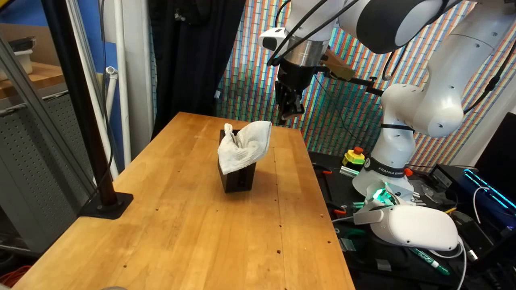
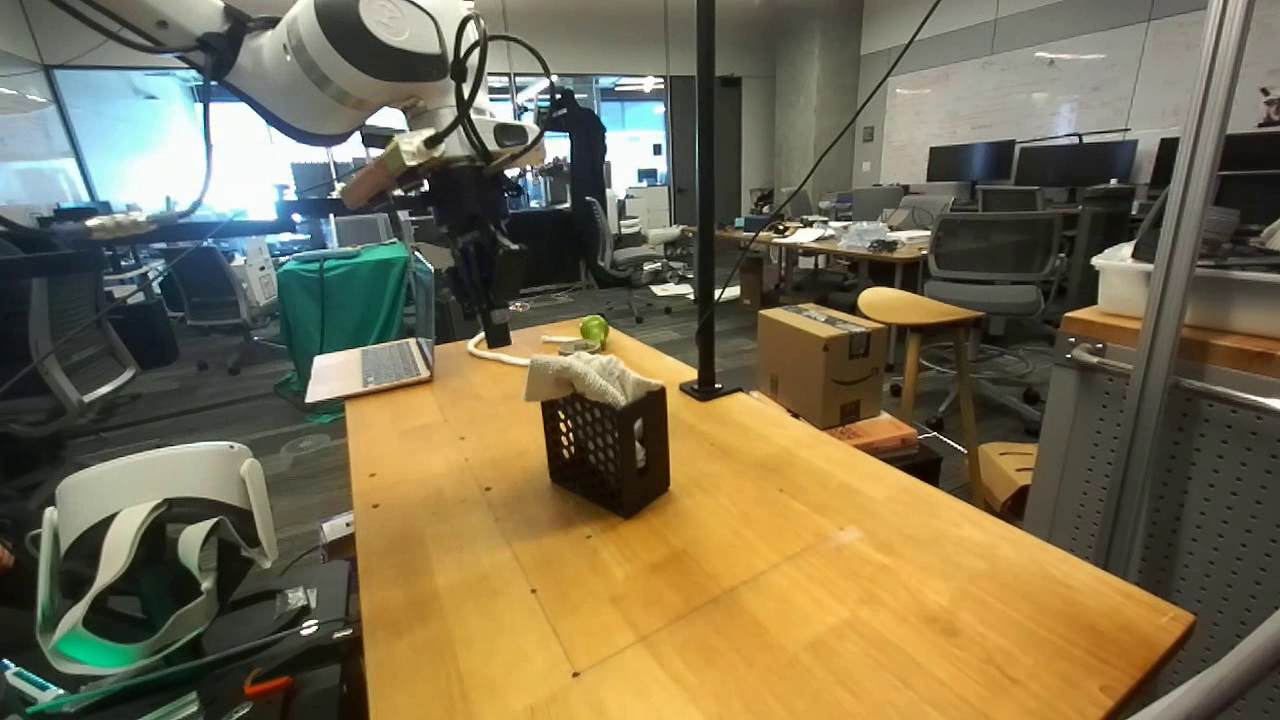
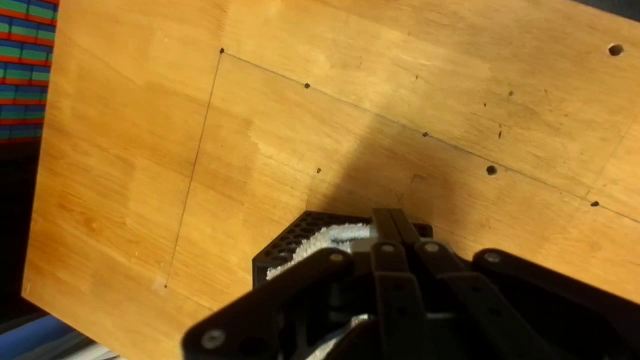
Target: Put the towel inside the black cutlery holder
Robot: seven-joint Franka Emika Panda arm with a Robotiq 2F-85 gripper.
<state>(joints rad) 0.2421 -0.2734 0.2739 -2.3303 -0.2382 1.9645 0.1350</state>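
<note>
In an exterior view, a laptop (image 2: pixel 375 366) lies to the left of the black cutlery holder (image 2: pixel 616 456) and beyond it, well apart, at an edge of the worktop (image 2: pixel 450 560). Nearer the holder, up to its left and higher than its rim, hangs the gripper (image 3: pixel 394 213); the wrist view shows its fingers pressed together, with nothing pinched between them. The towel (image 2: pixel 600 378) sits bunched in the holder's mouth: some of it is inside (a bit of white shows through the slot in the end wall), the rest bulges over the rim, with a flap sticking out past the left corner. Right of the holder and behind it stands a black pole (image 2: pixel 706 200).

My judgement is that the release is done and only tucking or a clean retreat remains. To tuck, use the joined fingertips as a blunt pusher: come over the middle of the holder, then press straight down, gathering the flap inward. Go gently, as the holder is probably light and a sideways shove could tip it. If the towel counts as in, simply back away upward without brushing the cloth.
</note>
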